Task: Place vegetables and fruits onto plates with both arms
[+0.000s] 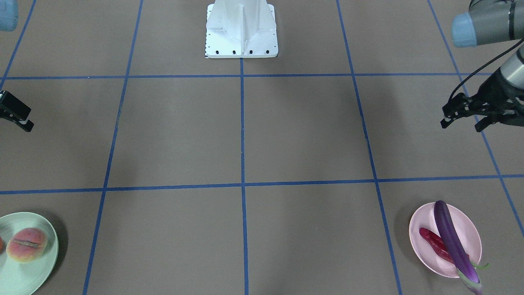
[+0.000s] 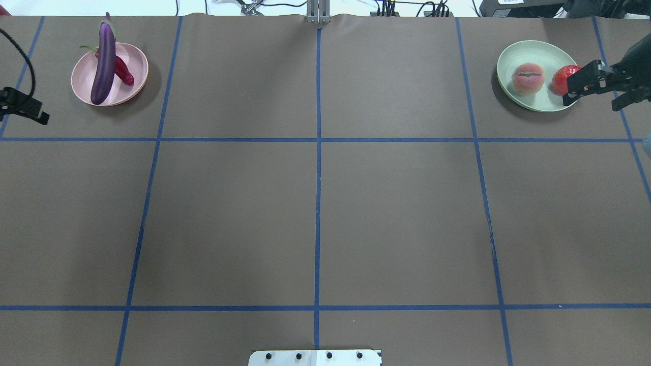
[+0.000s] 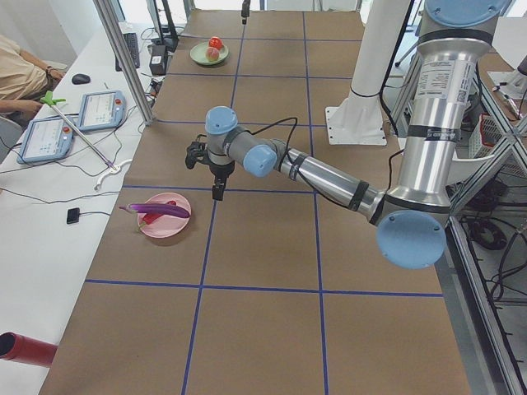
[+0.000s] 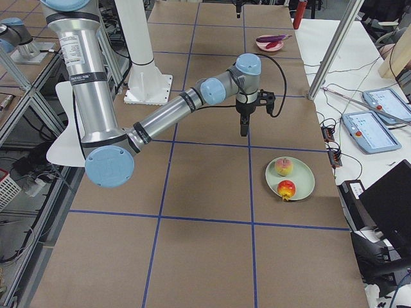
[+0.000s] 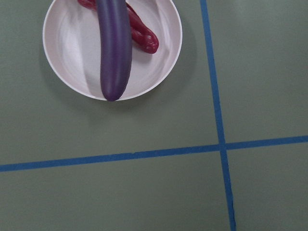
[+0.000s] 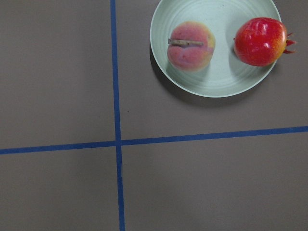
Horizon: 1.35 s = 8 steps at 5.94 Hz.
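**Left gripper** (image 1: 461, 125). The two black fingers (image 1: 449, 116) stand spread apart with nothing between them. The gripper hangs above bare table, apart from the pink plate (image 1: 470, 233), on the side of it nearer the robot's base.

**Right gripper** (image 2: 591, 104). The fingers (image 2: 579, 85) are likewise parted and hold nothing. In the overhead view one finger overlaps the red-orange fruit (image 2: 561, 81). The exterior right view shows the gripper raised and clear of the green plate (image 2: 534, 53).

**Pink plate.** The purple eggplant (image 1: 450, 237) lies lengthwise across this plate, and its pale stem end overhangs the rim. The dark red chili (image 1: 433, 241) lies in the plate beneath the eggplant and crosses it at an angle. The left wrist view shows both at the top of its field.

**Green plate.** The peach (image 2: 527, 79) sits near the middle of the plate with its crease facing up. The red-orange fruit rests beside it near the rim, not touching it, with its spiky crown pointing outward.

**Setting.** The plates sit at opposite ends of the brown table (image 2: 315, 203), which is marked into squares by blue tape lines (image 2: 318, 152). The white base (image 1: 241, 28) stands at the table's middle on the robot's side.
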Available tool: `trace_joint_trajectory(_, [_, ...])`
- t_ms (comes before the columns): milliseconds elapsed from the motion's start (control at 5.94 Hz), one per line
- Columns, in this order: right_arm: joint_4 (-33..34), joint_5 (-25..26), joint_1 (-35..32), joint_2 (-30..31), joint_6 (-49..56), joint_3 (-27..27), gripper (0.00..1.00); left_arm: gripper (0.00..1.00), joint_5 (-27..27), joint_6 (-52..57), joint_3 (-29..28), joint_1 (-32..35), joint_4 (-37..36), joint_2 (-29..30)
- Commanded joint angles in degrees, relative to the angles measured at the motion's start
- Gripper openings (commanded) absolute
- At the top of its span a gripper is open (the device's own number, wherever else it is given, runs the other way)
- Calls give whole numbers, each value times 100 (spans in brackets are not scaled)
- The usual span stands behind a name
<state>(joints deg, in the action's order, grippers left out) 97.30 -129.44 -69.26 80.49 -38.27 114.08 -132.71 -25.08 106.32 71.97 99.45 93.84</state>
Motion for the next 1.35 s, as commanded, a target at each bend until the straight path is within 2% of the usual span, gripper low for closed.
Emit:
trace_joint_trajectory(0, [-27, -19, -348, 605, 518, 254, 100, 100, -132, 819, 21, 493, -4, -506])
trace_joint_trajectory(505, [-36, -554, -973, 1493, 1826, 212, 100, 100, -106, 750, 144, 494, -48, -560])
trace_joint_trajectory(674, [-36, -512, -992, 1774, 2407, 29, 100, 100, -114, 742, 283, 494, -370, -551])
trace_joint_trajectory(842, [-27, -538, -1132, 1794, 2734, -95, 100, 100, -106, 829, 624, 494, -1174, -482])
trace_joint_trajectory(1011, [-44, -512, -1133, 1803, 2790, -357, 100, 100, -114, 838, 723, 511, -1278, -533])
trace_joint_trajectory(1179, [-332, -529, -1168, 1812, 2816, -430, 100, 100, -132, 960, 785, 572, -1287, -568])
